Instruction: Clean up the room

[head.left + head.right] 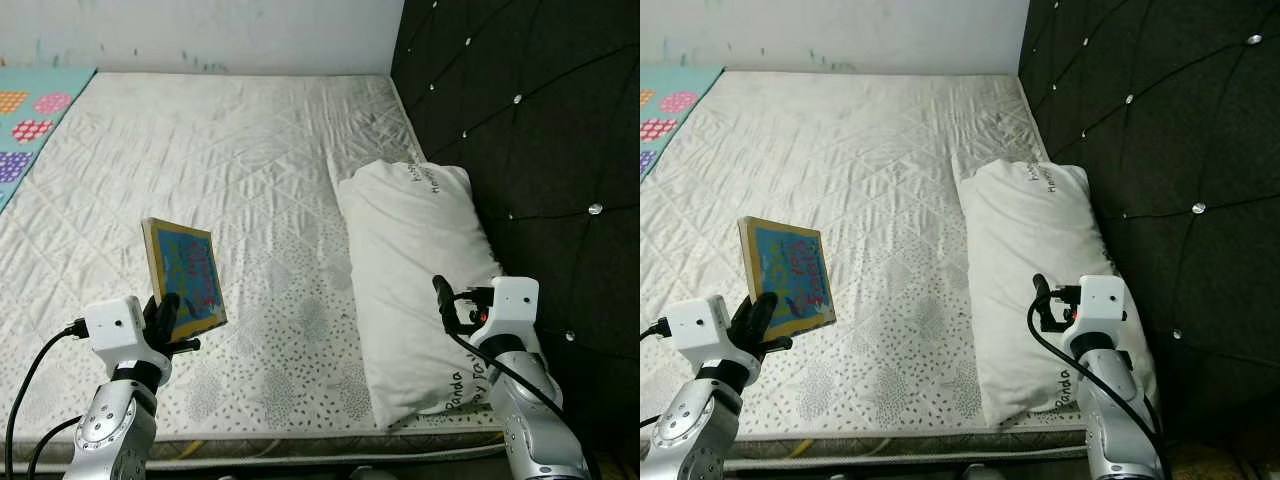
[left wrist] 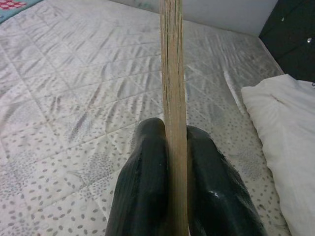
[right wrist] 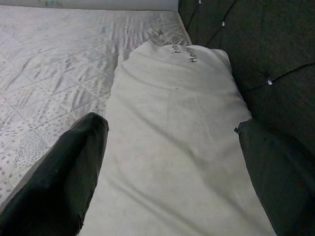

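Note:
A thin book point(image 1: 185, 275) with a blue picture cover and yellow edge is held upright above the mattress's near left part, and my left gripper point(image 1: 168, 322) is shut on its lower edge. In the left wrist view the book's page edge point(image 2: 173, 98) stands between the two black fingers point(image 2: 147, 187). My right gripper point(image 1: 447, 305) hovers open over the near end of the white pillow point(image 1: 415, 260); its fingers point(image 3: 69, 177) are spread wide above the pillow point(image 3: 172, 147).
The bare quilted mattress point(image 1: 200, 170) stretches to the far white wall. A black tufted headboard point(image 1: 540, 130) runs along the right side. A colourful play mat point(image 1: 30, 115) lies at the far left.

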